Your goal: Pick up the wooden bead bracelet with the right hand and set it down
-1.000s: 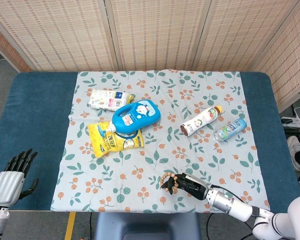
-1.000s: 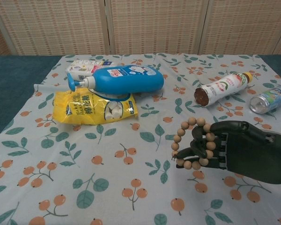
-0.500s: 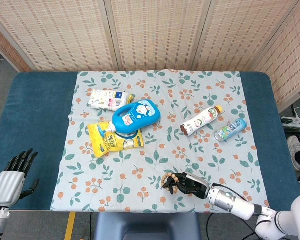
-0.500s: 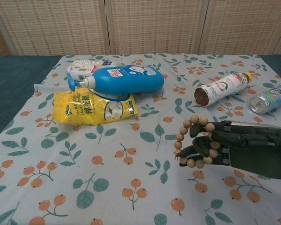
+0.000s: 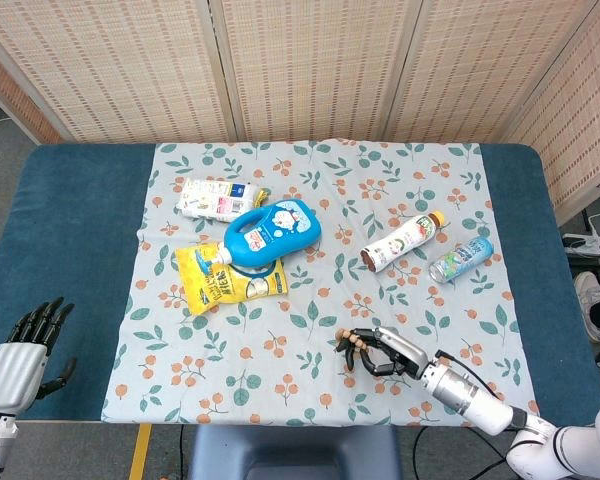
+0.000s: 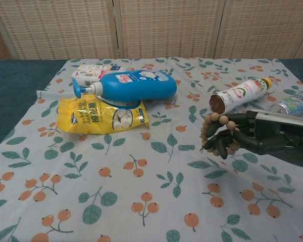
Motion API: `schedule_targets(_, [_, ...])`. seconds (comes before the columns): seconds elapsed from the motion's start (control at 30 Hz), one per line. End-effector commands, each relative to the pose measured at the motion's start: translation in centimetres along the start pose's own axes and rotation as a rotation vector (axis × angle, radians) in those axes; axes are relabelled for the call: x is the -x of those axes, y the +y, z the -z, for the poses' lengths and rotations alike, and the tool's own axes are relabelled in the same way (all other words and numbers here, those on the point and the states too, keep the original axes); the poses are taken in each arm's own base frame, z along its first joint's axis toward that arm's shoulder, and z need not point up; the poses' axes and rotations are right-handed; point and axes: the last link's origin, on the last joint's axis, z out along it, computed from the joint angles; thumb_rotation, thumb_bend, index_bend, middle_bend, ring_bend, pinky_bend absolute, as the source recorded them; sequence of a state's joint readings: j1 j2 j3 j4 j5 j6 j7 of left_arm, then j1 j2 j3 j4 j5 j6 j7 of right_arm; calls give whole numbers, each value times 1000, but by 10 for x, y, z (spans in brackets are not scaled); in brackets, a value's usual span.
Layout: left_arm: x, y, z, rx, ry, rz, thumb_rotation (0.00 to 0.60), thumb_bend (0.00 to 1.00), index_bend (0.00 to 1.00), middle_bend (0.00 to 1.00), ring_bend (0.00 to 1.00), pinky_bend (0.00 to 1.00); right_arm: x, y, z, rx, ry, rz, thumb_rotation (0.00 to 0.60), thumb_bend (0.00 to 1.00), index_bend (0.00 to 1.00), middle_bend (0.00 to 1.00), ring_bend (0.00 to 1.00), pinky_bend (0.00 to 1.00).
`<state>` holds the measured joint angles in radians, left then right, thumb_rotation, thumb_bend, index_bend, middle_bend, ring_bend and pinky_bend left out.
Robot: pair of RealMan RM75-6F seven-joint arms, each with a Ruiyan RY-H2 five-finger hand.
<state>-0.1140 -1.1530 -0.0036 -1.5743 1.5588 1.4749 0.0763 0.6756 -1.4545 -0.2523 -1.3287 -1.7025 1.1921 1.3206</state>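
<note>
My right hand point(image 5: 385, 350) point(image 6: 245, 136) holds the wooden bead bracelet point(image 5: 352, 349) point(image 6: 213, 132), a loop of round tan beads, in its dark curled fingers. The bracelet hangs raised above the floral cloth point(image 5: 280, 320) near the table's front, right of centre. In the chest view the beads wrap over the fingertips, partly hidden by them. My left hand point(image 5: 25, 350) stays at the front left edge over the blue table, fingers apart, holding nothing.
A blue pump bottle point(image 5: 270, 232), a yellow snack bag point(image 5: 228, 280) and a white packet point(image 5: 212, 196) lie at the left of the cloth. A white drink bottle point(image 5: 402, 241) and a small can point(image 5: 460, 258) lie at the right, behind my right hand.
My right hand has kept hold of the bracelet and carried it slightly right and farther onto the cloth; the hand has turned. The left hand barely moved.
</note>
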Motion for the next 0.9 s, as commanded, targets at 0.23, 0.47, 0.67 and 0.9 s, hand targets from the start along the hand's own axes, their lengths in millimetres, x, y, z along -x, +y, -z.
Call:
schedule_targets(0.23, [0,1,0,2,-2,-1,600,413,16,0,0,145,-53,18,0,167,175,1134,600,1000,364,531,107,168])
schedule_targets(0.47, [1,2,0,4,-3,-1,600,414,18,0,0,145,-64,36,0,273,91,1475,600,1000,335,509,94,148])
schedule_targets(0.67, [1,1,-1,-1,-4,-1,600,419,32,0,0,145,-65,39,8,273,45,1577,600,1000,165,376,2,16])
schedule_targets(0.9, [1,1,-1,-2,-7,-4,600,428,42,0,0,145,-69,35,18,331,53,1593,600,514,17,247,0,0])
